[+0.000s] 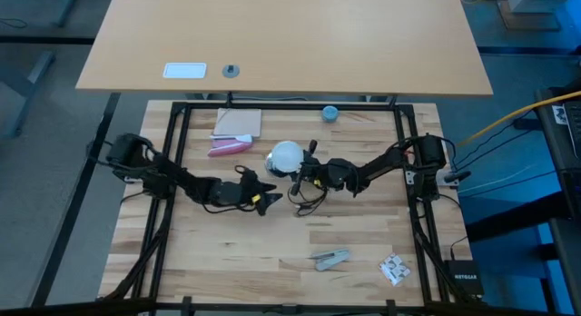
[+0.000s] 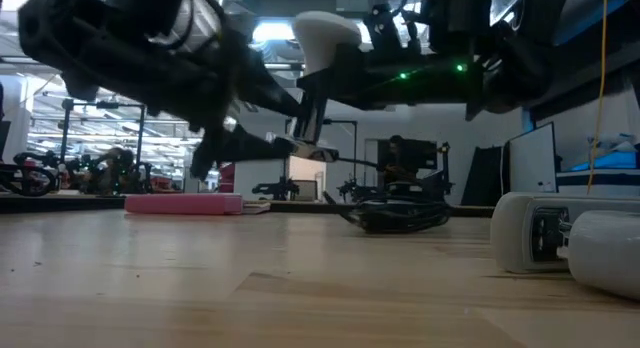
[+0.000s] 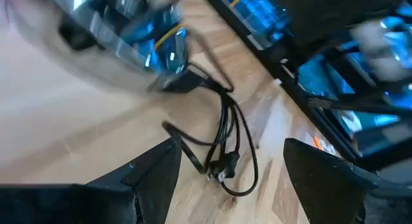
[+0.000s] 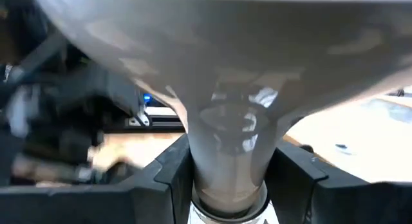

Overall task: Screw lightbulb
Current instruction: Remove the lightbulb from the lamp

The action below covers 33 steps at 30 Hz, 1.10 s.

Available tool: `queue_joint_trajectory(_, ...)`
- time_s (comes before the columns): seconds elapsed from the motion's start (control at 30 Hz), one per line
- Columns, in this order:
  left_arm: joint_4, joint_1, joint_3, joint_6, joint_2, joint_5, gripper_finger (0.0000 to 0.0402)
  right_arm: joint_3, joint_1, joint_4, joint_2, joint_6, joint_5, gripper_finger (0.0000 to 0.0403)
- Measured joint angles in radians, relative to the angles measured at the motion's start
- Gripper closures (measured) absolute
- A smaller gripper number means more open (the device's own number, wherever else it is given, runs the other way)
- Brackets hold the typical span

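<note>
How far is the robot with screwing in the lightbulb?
Done: the right gripper has the lightbulb by its neck, lifted above the table. In hand: the left gripper is open beside it, holding nothing. Left: the black cord lies loose on the table, and a socket meets the bulb, so the screwing is under way.

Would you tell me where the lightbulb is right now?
In the high view the lightbulb sits near the table's middle, gripped at its neck by the right gripper, with the pink object to its left.
</note>
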Motion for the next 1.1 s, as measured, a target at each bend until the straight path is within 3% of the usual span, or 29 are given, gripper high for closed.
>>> queue_joint_trajectory(0.17,-0.01,0.013,0.014,-0.096,0.057,-0.001,0.0137,0.014,0.0,0.003,0.0,-0.044,-0.01,0.0246)
queue_joint_trajectory(0.4,-0.041,0.047,0.014,-0.049,0.037,-0.021,0.0137,0.014,0.002,0.0,0.0,-0.044,-0.056,0.0245)
queue_joint_trajectory(0.7,-0.044,0.091,0.014,-0.048,0.037,-0.03,0.0139,0.014,0.002,-0.035,0.0,-0.046,-0.214,0.0245)
queue_joint_trajectory(0.87,-0.053,0.091,0.014,-0.046,0.037,-0.032,0.0171,0.014,0.002,-0.084,0.0,-0.044,-0.233,0.0245)
queue_joint_trajectory(1.1,-0.092,0.092,0.012,-0.074,0.035,-0.018,0.0247,0.009,0.002,-0.106,0.0,-0.062,-0.239,0.0244)
